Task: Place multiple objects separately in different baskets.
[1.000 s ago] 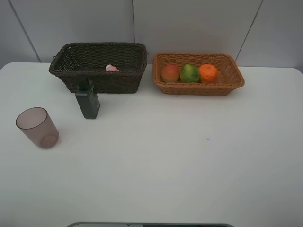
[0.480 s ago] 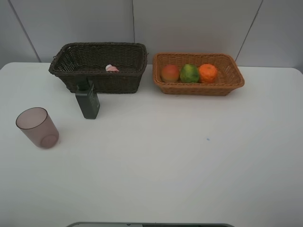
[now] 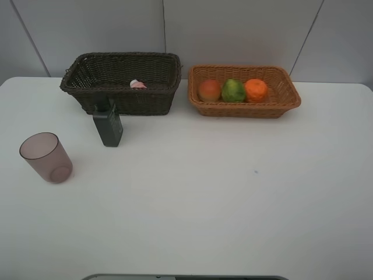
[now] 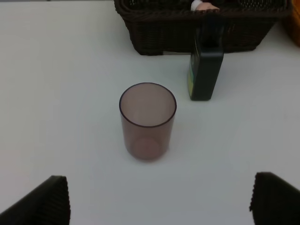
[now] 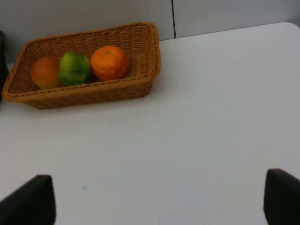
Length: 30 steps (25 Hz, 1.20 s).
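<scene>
The dark brown basket stands at the back left with the pink white-capped bottle inside. In the tan basket lie a red-orange fruit, a green fruit and an orange. The dark green bottle stands upright just in front of the brown basket. The purple-brown cup stands upright on the table at the left. My left gripper is open, short of the cup. My right gripper is open over bare table, apart from the tan basket.
The white table runs wide in front of both baskets, with a grey panelled wall behind. A small dark speck marks the tabletop. Neither arm shows in the high view.
</scene>
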### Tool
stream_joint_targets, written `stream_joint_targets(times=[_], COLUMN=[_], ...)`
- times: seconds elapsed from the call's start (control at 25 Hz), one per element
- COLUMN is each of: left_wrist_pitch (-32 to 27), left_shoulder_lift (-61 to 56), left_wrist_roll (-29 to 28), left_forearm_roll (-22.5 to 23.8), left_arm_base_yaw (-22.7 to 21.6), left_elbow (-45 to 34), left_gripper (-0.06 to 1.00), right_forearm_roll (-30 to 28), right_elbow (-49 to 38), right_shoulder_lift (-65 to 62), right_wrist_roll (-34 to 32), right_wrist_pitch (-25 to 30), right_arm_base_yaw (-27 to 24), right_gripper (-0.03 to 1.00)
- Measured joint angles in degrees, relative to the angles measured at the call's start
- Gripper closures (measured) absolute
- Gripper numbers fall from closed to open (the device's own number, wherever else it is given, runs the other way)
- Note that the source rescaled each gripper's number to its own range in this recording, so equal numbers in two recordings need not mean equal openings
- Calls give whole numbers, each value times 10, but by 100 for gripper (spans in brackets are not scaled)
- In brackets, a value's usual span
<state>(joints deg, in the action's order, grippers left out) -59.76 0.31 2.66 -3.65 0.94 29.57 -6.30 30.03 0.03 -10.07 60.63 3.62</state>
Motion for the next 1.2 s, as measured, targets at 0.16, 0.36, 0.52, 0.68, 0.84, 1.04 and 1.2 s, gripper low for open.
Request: stream_joint_targets(times=[0.16,0.36,0.52,0.68,0.84,1.04,1.2], left_wrist_pitch=[31,56,88,109,126,153,156], left_shoulder_lift=[49,128,188,252,321,414,488], left_wrist_roll=[0,0,0,0,0,0,0], left_forearm_roll=[1,-1,-3,2,14,37,51], left_arm_base_yaw=[0,11,30,57,79,106,139], left_elbow=[16,20,20,20,20,22,46], left_gripper=[-5,-5,-5,-5,-5,-5,-5], right_forearm_roll=[0,0,0,0,0,0,0], right_elbow=[0,0,0,0,0,0,0], right_shoulder_lift=[0,0,0,0,0,0,0], right_wrist_roll=[0,0,0,0,0,0,0], right_wrist_pitch=[0,0,0,0,0,0,0], right_arm_base_yaw=[0,0,0,0,0,0,0], right_gripper=[1,1,1,1,1,1,1])
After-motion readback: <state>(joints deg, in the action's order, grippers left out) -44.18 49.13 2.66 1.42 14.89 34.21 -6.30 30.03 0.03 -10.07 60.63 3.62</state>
